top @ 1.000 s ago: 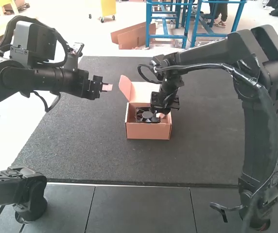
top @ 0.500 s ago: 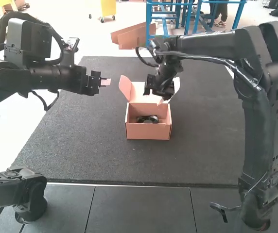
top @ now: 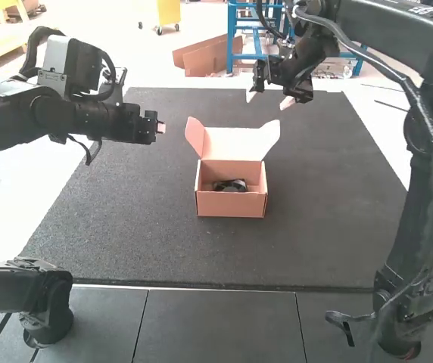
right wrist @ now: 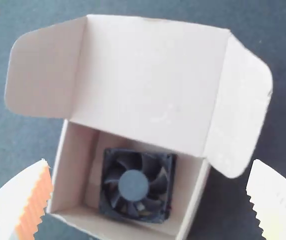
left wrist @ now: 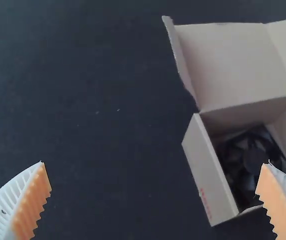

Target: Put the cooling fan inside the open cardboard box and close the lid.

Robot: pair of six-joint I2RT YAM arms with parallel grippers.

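Fingers (right wrist: 25, 205) of the right gripper (top: 269, 94) are spread and empty, having risen well clear of the cardboard box (top: 230, 200) after leaving the cooling fan (right wrist: 135, 185) flat inside; left gripper (top: 160, 128) waits, parted, nearby; lid (right wrist: 148, 85) apparently upright, unclosed

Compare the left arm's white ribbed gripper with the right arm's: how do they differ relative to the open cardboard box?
The left gripper hangs off to the left of the brown cardboard box, pointing sideways; the right gripper hangs high above it, pointing down. The left gripper's camera sees the box obliquely; the right gripper's looks straight onto the black cooling fan inside. Both are open, empty, touching nothing.
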